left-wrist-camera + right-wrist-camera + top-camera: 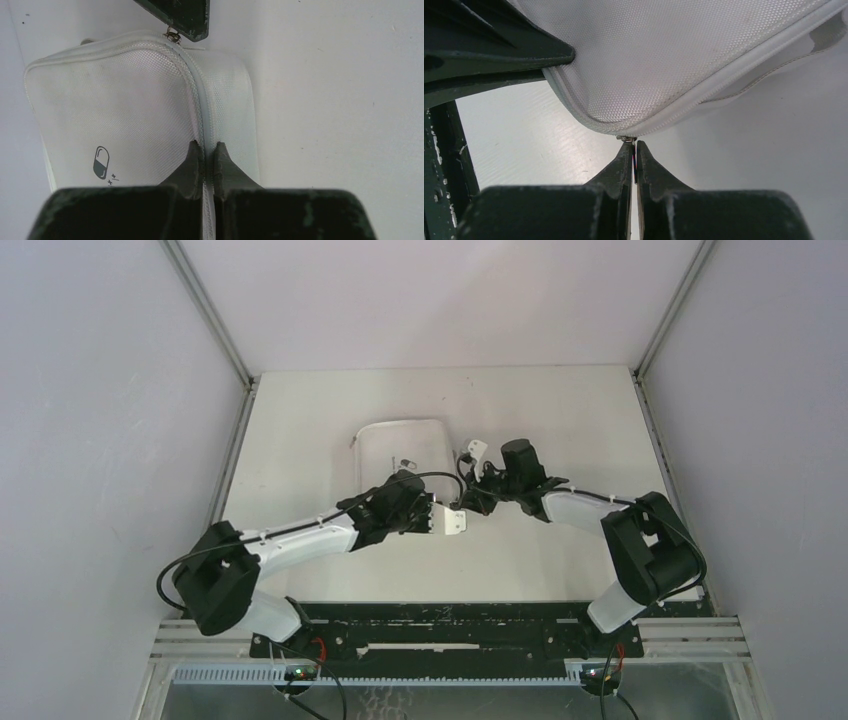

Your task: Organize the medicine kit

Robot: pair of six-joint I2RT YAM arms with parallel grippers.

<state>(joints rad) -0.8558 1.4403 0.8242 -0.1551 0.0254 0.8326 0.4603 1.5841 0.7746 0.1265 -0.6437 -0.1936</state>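
From the lower left of the top view, the left gripper (206, 148) reaches the medicine kit (400, 448), which lies zipped shut at the frame's centre. Its fingers are nipped tight on the zip seam (199, 100), likely to steady the case. Just to the right, the right gripper (634, 146) pinches the small metal zip pull (626, 138) at the kit's corner, probably ready to draw it open.

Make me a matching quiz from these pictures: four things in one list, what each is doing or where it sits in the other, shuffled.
1 left gripper
2 right gripper
3 pill logo
4 medicine kit

A grips the zipper pull
B dark, printed on the kit
C lies on the table
D pinches the zip seam

Pairs: 1-D, 2-A, 3-B, 4-C
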